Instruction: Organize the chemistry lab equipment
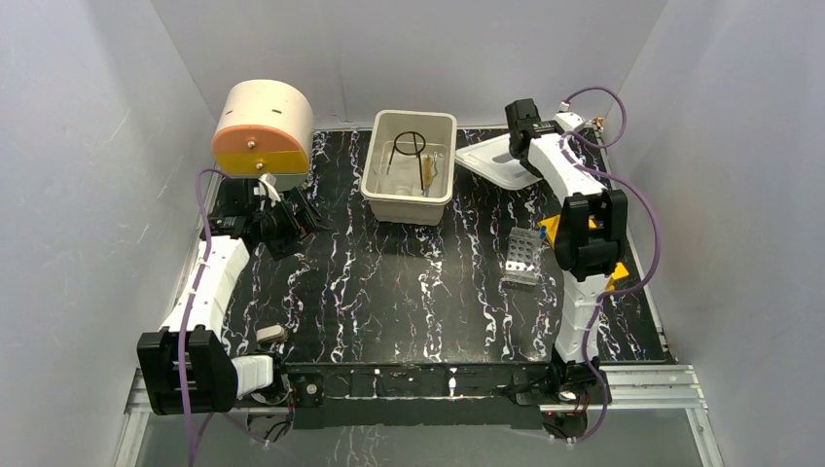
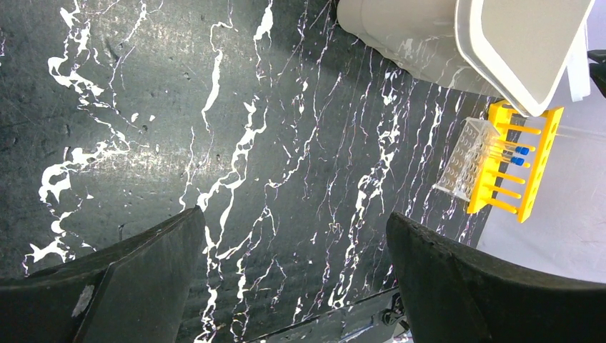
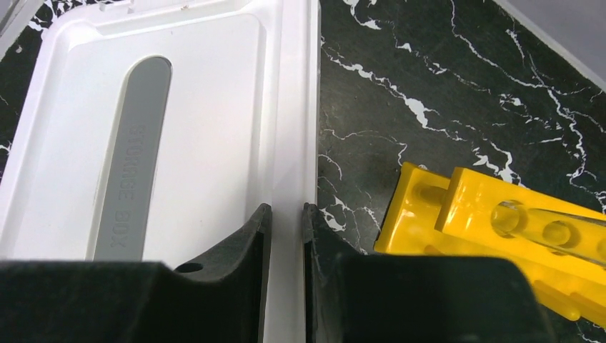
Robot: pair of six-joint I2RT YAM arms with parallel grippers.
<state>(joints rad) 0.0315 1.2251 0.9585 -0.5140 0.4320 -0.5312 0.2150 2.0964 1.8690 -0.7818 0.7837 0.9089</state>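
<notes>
Black marbled counter (image 1: 389,292), white walls around. Near its far right corner the right fingers (image 3: 243,243) pinch the white lid (image 3: 179,107) by its rim, probably to lay it down beside the beige bin (image 1: 407,206) at the far edge. Left fingers (image 2: 143,279) hang wide apart, empty. 2 racks wait by the right edge: yellow tube rack (image 3: 500,221), clear holed rack (image 1: 522,258).

I count two racks right now: one clear holed plastic rack (image 1: 522,258), one yellow tube rack (image 3: 472,204). One beige bin (image 1: 407,207), one white lid (image 3: 207,107), one round drum (image 1: 263,122).
</notes>
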